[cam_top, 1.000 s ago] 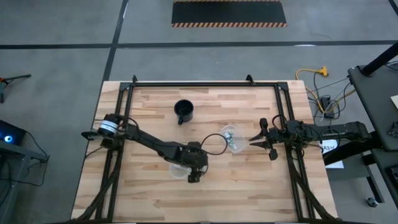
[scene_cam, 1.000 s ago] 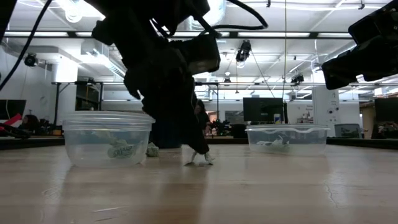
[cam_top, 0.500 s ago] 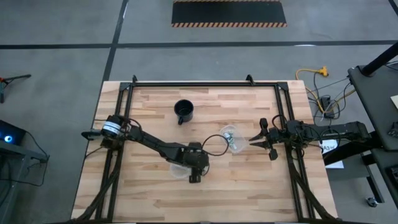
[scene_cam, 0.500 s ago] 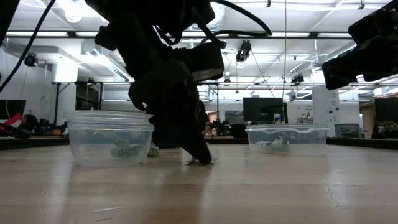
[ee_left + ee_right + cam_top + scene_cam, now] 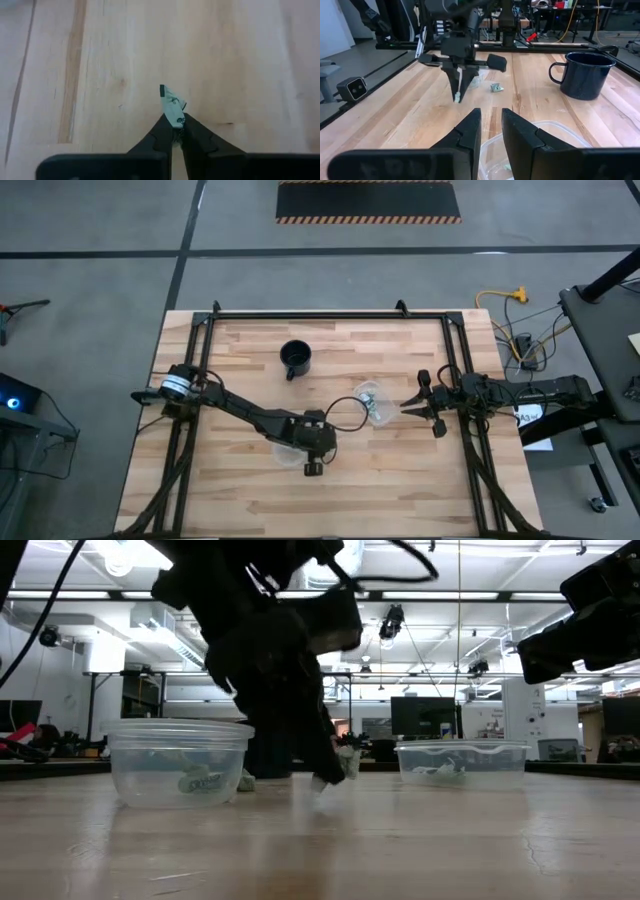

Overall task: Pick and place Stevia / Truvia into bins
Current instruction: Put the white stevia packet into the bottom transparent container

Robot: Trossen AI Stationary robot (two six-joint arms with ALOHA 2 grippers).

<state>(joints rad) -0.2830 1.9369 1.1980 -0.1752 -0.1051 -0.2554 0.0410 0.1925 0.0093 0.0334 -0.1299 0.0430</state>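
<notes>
My left gripper [image 5: 312, 467] is near the table's middle, toward the near edge, shut on a pale green and white sachet [image 5: 172, 105]. It is down at the wood beside the round clear bin [image 5: 180, 765], which holds a sachet [image 5: 200, 781]. The oblong clear bin [image 5: 375, 403] stands to the right with sachets inside. My right gripper [image 5: 408, 406] waits open just right of that bin, above its rim [image 5: 555, 131]. One loose sachet [image 5: 496, 88] lies flat on the wood near the round bin. My left gripper pinches one end of the sachet [image 5: 176, 119] between its two fingertips [image 5: 165, 125]. The fingers slant down from above. The rest of the sachet sticks out past the tips, and it is still down at the wood [image 5: 345, 762].
A black mug [image 5: 295, 360] stands toward the far edge, left of centre. Bare wood lies along the near edge [image 5: 330, 505] and at the table's left. Black frame rails [image 5: 330, 315] run along the far and side edges.
My left gripper, with its tips down on the wood at the sachet a second ago, has just shut. The sachet is now pinched in it but still down at the wood.
</notes>
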